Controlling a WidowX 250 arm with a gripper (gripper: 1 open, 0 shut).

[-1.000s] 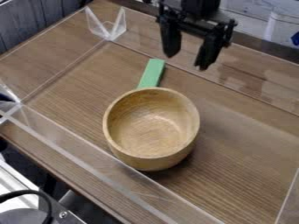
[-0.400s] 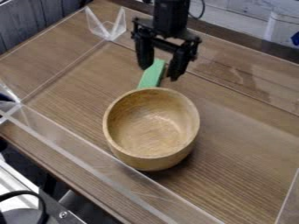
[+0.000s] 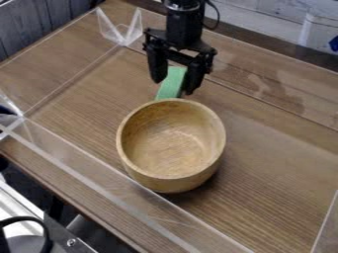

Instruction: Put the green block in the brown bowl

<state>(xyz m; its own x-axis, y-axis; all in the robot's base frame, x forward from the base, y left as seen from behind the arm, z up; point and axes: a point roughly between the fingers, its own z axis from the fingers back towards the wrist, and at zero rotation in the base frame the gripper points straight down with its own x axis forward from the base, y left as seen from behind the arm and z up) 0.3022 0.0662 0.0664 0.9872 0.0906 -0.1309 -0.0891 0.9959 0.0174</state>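
Green block flat on the wooden table, just behind the brown bowl as seen from the camera, its near end at or very close to the bowl's far rim; cannot tell whether touching. Long side running away from the bowl, slightly tilted toward the upper right. Upper end partly hidden behind the gripper.

Gripper black, pointing straight down, directly over the far end of the block. Fingers spread wide apart, one on each side of the block, nothing clamped between them. Left finger in the picture a little outside the block's left edge; right finger beyond its right edge. Tips low, near the table; contact with block or table not clear from this angle.

Bowl upright near the middle of the table, round, thick-walled, pale wood grain showing inside. Nothing inside it.

Clear plastic walls around the table, forming a low enclosure, near wall running diagonally across the lower left. Dark cables at the bottom left corner, outside the enclosure.
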